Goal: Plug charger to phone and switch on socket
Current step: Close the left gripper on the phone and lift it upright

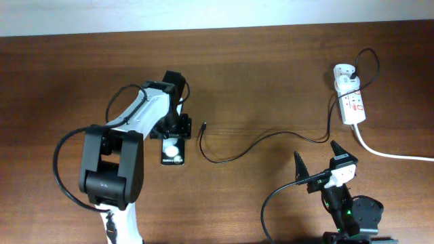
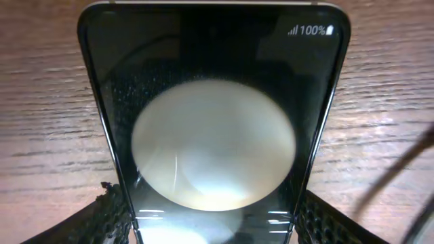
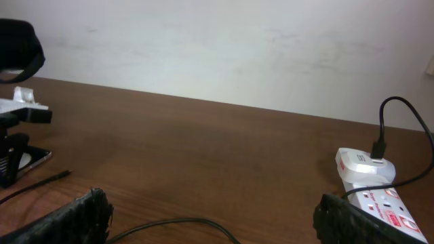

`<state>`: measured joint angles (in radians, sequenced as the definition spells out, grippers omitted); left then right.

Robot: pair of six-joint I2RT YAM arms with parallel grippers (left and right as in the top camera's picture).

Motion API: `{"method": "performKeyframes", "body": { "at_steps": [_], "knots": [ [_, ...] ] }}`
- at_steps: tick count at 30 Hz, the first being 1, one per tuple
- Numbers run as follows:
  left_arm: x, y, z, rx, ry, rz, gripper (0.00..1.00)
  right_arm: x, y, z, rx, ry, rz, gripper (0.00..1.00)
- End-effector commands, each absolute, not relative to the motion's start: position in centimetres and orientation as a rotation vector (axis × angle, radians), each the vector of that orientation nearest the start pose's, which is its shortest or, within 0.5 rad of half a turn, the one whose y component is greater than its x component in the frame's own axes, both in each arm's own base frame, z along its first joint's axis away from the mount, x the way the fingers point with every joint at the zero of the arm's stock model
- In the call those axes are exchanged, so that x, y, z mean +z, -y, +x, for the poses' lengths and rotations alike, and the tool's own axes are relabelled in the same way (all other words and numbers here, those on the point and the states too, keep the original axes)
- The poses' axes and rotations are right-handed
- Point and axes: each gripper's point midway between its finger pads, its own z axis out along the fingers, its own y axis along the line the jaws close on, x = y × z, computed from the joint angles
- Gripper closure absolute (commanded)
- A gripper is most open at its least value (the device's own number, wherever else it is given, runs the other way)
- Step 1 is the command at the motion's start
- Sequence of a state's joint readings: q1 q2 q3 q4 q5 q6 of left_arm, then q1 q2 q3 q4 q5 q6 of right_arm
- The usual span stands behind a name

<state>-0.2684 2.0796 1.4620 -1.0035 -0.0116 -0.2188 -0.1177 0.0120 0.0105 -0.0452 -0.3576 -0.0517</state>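
Phone (image 2: 213, 135) between fingers (image 2: 112, 218) of left claw (image 2: 213, 220), arm (image 1: 139, 112) outstretched.

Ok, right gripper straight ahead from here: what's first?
Likely the wall beyond the table; the charger cable crossing just ahead of the right gripper, fingers open, lies lower, so it should pass over.

Black phone (image 1: 173, 152) flat, charger (image 1: 278, 133) tip beside

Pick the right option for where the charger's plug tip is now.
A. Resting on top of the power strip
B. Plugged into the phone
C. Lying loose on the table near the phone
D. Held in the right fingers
C: in the overhead view the charger's plug tip lies on the table just right of the phone, not touching it.
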Motion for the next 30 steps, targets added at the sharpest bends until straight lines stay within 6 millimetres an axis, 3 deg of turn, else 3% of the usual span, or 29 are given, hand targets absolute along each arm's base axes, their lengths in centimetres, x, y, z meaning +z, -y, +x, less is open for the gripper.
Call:
{"method": "performKeyframes", "body": {
  "at_steps": [1,9,17,22,27,30],
  "knots": [
    [1.9,10.3,37.0,0.014,-3.161,0.066,0.27,16.3,-3.5,24.1,0.177,-1.604,-0.229,0.01],
    [2.1,10.4,36.7,0.002,-3.178,0.065,0.28,16.3,-3.5,24.1,0.177,-1.604,-0.229,0.01],
    [5.0,11.6,38.7,-0.076,-3.126,0.066,0.28,16.3,-3.5,24.1,0.177,-1.604,-0.229,0.01],
    [7.4,13.7,39.9,-0.252,-3.087,0.072,0.28,16.3,-3.5,24.1,0.177,-1.604,-0.229,0.01],
    [8.4,16.3,39.7,-0.497,-3.073,0.084,0.32,16.3,-3.5,24.1,0.177,-1.604,-0.229,0.01],
    [9.2,17.8,39.5,-0.678,-3.06,0.078,0.39,16.3,-3.5,24.1,0.177,-1.604,-0.229,0.01]
  ]
}}
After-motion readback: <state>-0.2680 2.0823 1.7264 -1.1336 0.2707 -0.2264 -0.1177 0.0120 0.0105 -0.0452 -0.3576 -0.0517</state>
